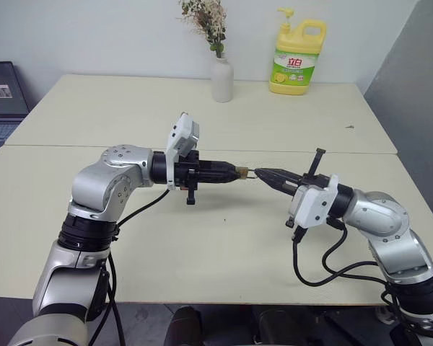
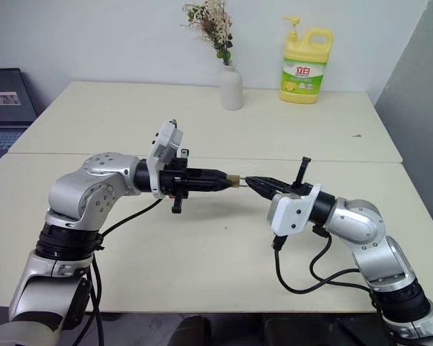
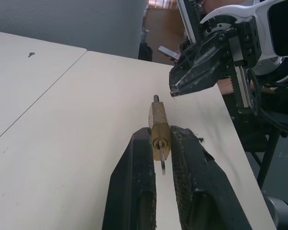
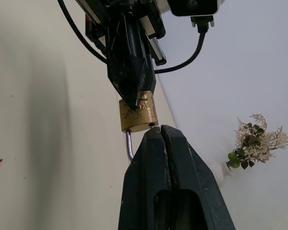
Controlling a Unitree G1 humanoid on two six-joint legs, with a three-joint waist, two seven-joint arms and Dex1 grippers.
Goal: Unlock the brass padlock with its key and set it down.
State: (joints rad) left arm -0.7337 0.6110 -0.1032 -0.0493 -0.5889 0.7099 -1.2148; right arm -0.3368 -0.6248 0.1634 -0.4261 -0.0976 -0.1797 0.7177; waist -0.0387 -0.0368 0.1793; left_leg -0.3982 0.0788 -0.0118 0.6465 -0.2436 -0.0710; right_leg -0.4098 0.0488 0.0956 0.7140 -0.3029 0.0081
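Unlocking step — brass padlock (image 3: 159, 132) clamped mid-air above the bench (image 1: 224, 252) in the left gripper (image 3: 159, 158) fingers, key (image 3: 162, 160) in the keyhole. Right gripper (image 4: 158, 132) fingers pressed together beside the shackle (image 4: 128, 147) — next, probably tugging it free.

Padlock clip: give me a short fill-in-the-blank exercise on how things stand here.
1. The left tool is shut on the brass ____.
2. A small ____ sticks out of the padlock.
3. The right tool has its fingers ____.
4. The vase stands on the ____.

Missing: padlock; key; shut; table
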